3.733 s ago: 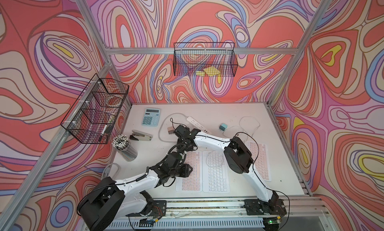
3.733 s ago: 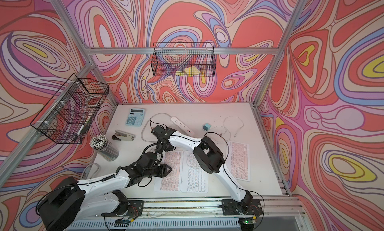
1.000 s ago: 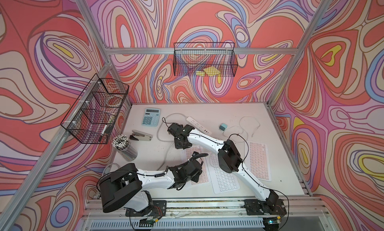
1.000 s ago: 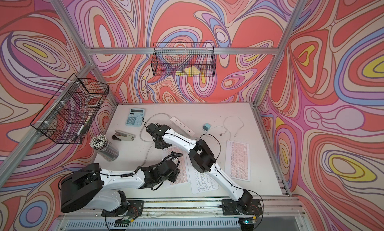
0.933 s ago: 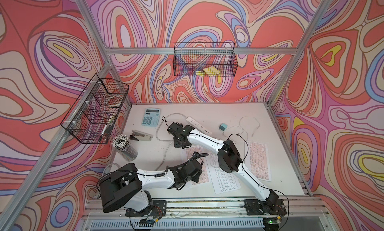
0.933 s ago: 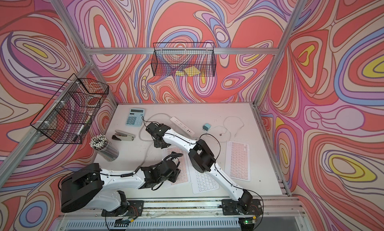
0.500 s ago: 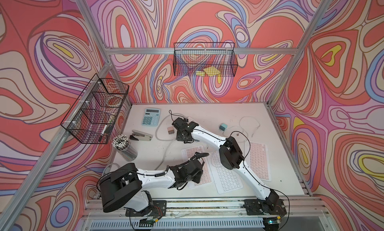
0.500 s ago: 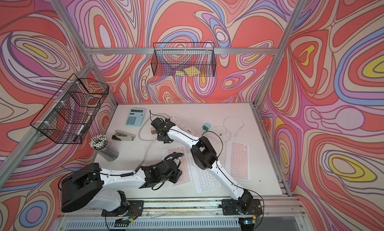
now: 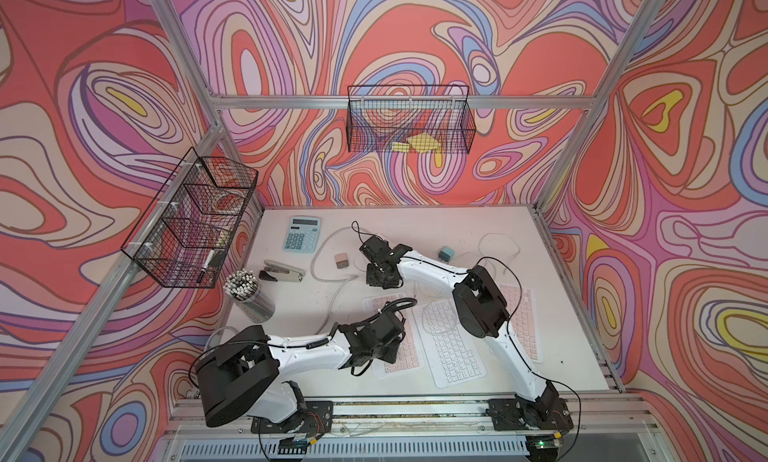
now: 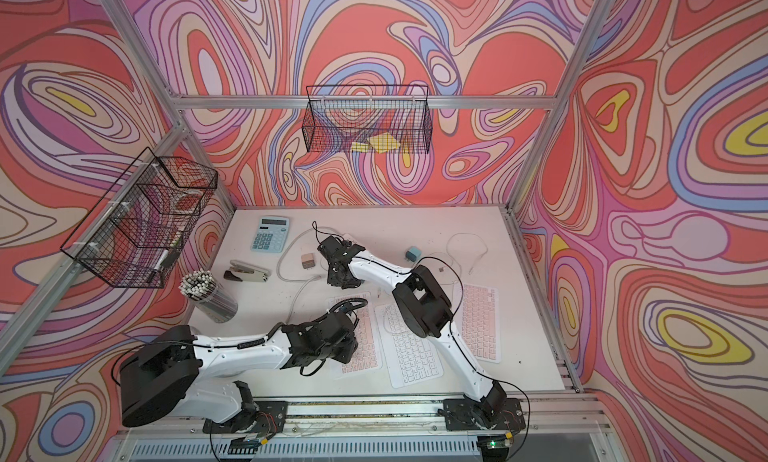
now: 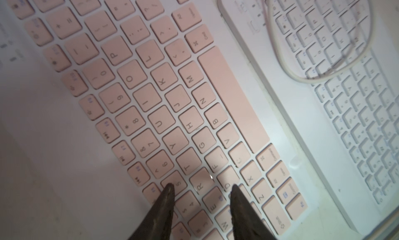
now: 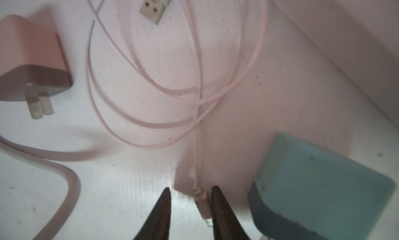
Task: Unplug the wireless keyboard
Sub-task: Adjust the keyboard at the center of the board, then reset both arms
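Observation:
The pink-keyed wireless keyboard point(image 9: 409, 352) point(image 10: 368, 347) point(image 11: 172, 87) lies flat near the table's front. My left gripper point(image 9: 380, 339) point(image 10: 332, 339) point(image 11: 201, 188) is open, its fingertips point(image 11: 169, 188) down over the keys. Beyond the keyboard's far end, my right gripper point(image 9: 381, 275) point(image 10: 340, 279) point(image 12: 191, 191) is open just above the table. The thin pink cable point(image 12: 200, 103) coils on the table in front of it. Its small connector point(image 12: 201, 203) lies loose between the jaws, close to one finger and free of the keyboard.
A pink charger point(image 9: 341, 259) point(image 12: 32, 59), a teal charger point(image 9: 446, 254) point(image 12: 319, 185), a loose USB plug point(image 12: 154, 8) and a thick white cord point(image 9: 332, 289) surround the right gripper. A white keyboard point(image 9: 453, 347), another pink keyboard point(image 9: 521, 314), a calculator point(image 9: 302, 234), a stapler point(image 9: 282, 273) and a pen cup point(image 9: 249, 293) lie about.
My right gripper carried the cable end a little toward the back of the table, then opened; the connector now lies loose between its jaws. The left arm has stayed on the keyboard.

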{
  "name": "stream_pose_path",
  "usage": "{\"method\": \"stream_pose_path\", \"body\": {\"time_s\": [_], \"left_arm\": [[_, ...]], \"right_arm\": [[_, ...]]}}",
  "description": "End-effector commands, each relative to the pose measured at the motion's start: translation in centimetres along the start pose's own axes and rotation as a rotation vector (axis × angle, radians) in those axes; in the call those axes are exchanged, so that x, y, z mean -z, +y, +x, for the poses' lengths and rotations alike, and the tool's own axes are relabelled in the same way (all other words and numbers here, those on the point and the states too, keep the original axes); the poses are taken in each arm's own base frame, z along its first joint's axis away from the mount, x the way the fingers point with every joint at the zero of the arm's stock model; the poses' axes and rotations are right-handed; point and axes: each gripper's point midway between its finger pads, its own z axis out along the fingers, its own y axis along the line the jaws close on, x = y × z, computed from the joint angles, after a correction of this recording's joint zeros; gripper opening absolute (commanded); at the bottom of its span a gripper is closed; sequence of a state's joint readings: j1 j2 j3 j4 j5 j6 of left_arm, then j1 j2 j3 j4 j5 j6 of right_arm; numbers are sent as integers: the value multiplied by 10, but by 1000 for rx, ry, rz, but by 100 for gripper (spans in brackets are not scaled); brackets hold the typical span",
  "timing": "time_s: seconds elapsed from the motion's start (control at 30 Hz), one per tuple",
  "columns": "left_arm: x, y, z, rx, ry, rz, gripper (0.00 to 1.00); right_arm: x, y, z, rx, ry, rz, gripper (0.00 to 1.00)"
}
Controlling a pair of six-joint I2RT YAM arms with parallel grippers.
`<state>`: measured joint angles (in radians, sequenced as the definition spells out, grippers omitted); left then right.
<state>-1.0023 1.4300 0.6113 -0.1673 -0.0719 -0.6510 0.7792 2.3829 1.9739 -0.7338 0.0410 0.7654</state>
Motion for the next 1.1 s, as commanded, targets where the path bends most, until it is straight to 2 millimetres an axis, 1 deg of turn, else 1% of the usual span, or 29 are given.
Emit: {"method": "stream_pose_path", "body": {"time_s": [0.0,0.07,0.17,0.23,0.3,0.43,0.57,0.63,0.7,0.73,0.8,0.87,0.93,0.97,1.07], "left_arm": [[5,69,80,-18,321,-273,45],[10,70,76,-13,320,-291,45],[19,73,64,13,282,-295,45],[27,76,53,20,258,-303,45],[36,77,38,16,227,-299,45],[50,67,4,29,152,-244,46],[63,53,-32,47,68,-178,47],[71,51,-49,71,26,-149,47],[80,54,-65,103,-16,-127,48],[85,57,-74,122,-41,-116,49],[96,65,-89,156,-88,-100,50],[108,75,-105,176,-156,-97,55],[118,84,-120,178,-230,-109,65],[124,90,-127,184,-263,-124,74],[137,107,-146,165,-346,-184,84]], "right_arm": [[23,12,-24,-27,-40,-144,39],[33,13,-31,-20,-52,-191,43],[53,12,-38,-1,-84,-233,44],[63,5,-41,-7,-105,-256,44],[74,-5,-43,-26,-122,-289,44],[94,-26,-46,-42,-159,-325,44],[115,-57,-51,-38,-216,-310,45],[124,-76,-52,-42,-241,-296,45],[128,-98,-53,-52,-258,-279,45],[137,-109,-56,-61,-276,-279,46],[144,-131,-60,-71,-299,-266,47],[155,-152,-65,-53,-339,-243,51],[166,-170,-71,-25,-396,-203,56],[170,-181,-75,-10,-427,-172,57],[183,-214,-85,9,-504,-58,63]]}}
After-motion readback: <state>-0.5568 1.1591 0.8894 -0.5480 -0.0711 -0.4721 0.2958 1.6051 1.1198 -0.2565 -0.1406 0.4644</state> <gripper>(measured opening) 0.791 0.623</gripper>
